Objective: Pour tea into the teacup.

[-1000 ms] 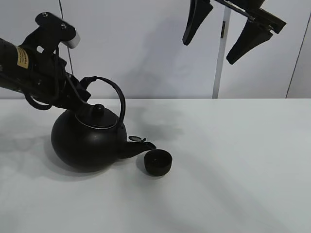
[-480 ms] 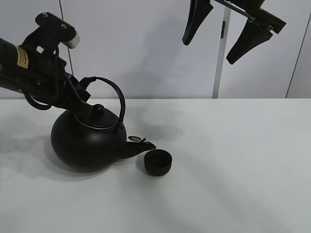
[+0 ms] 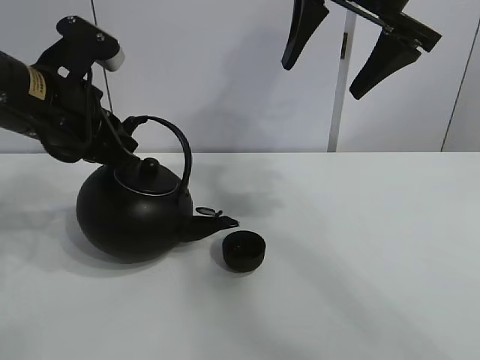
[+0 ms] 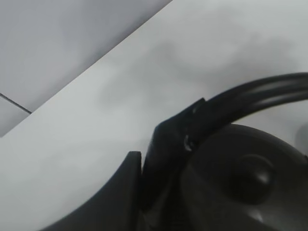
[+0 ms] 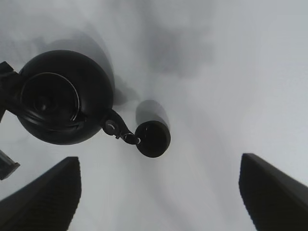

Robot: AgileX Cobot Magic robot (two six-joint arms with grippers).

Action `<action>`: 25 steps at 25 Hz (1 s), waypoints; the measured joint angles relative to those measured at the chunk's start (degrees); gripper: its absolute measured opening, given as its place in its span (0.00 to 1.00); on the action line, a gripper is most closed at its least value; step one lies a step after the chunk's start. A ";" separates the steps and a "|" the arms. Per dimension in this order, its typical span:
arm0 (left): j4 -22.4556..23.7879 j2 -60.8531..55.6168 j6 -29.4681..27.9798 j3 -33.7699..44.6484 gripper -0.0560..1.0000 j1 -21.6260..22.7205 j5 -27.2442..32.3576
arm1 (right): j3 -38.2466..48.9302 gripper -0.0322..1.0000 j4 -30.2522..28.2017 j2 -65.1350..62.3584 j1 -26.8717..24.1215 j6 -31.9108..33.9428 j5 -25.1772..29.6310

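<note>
One big round black kettle with an arched handle is held tipped in the left claw, and one small, low matte-black teacup stands on one white surface. Two black claws are in view: the left claw and the right claw.

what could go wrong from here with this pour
1. The spout of the kettle ends near the kettle-side rim of the teacup, not over its middle, so tea may run onto the table.
2. The left gripper is shut on the handle low at one end, so the big kettle might swing or slip as it tips.
3. The spout sits close to the small cup and could nudge it.
</note>
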 joint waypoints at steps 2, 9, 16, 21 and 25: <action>0.32 0.00 0.00 -0.65 0.18 0.00 0.70 | 0.00 0.62 0.00 0.00 0.00 0.00 0.00; 2.24 0.00 -0.06 -0.98 0.18 0.00 1.10 | 0.00 0.62 0.00 0.00 0.00 0.00 0.00; 2.47 0.00 -0.16 -0.98 0.18 0.00 1.15 | 0.00 0.62 0.00 0.00 0.00 0.00 0.00; 2.47 0.00 -0.18 -0.98 0.18 0.00 1.15 | 0.00 0.62 0.00 0.00 0.00 0.00 0.00; 2.47 0.00 -0.18 -0.98 0.18 0.00 1.15 | 0.00 0.62 0.00 0.00 0.00 0.00 0.00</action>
